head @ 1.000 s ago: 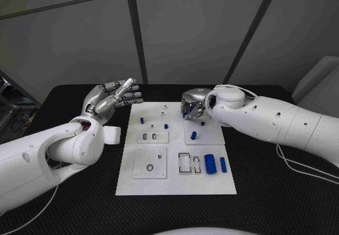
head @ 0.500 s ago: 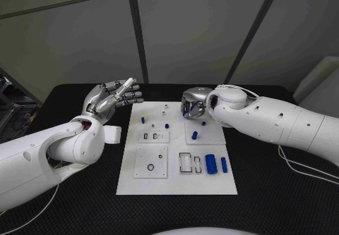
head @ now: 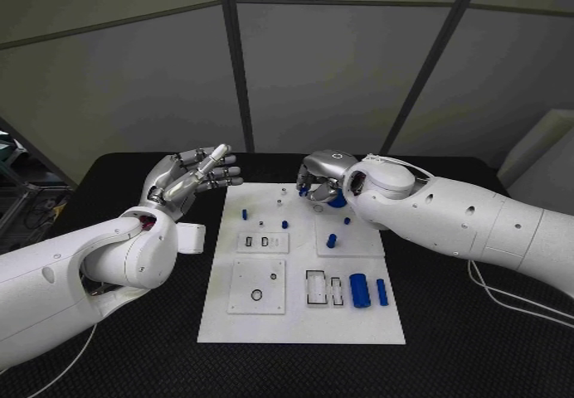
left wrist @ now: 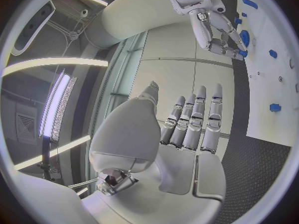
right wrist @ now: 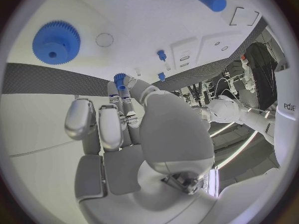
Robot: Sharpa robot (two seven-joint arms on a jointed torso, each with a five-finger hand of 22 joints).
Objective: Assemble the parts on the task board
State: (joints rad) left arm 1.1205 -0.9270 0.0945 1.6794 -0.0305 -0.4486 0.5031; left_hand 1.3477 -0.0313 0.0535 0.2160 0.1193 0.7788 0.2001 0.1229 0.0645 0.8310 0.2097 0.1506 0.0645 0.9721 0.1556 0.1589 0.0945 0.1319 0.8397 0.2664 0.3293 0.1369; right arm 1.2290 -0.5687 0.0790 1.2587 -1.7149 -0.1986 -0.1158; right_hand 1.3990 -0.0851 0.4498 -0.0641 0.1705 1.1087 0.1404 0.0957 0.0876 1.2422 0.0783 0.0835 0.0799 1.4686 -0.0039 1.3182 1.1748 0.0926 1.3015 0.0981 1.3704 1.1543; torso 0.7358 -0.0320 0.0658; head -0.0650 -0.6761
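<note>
Fingers of the right hand (head: 318, 177) pinch a small blue gear (right wrist: 119, 78) above the task board (head: 299, 327); left hand (head: 189, 176) spread, holding nothing.

1. from the head we look steeply down on the black table (head: 143, 356) and the whole task board (head: 299, 319), both arms reaching in.
2. the left wrist camera sits close behind the left hand (left wrist: 187, 134), facing outward past the board's edge (left wrist: 268, 119).
3. the right wrist camera sits just behind the right hand (right wrist: 118, 129), near the board (right wrist: 149, 15).
4. all three views share the board.
</note>
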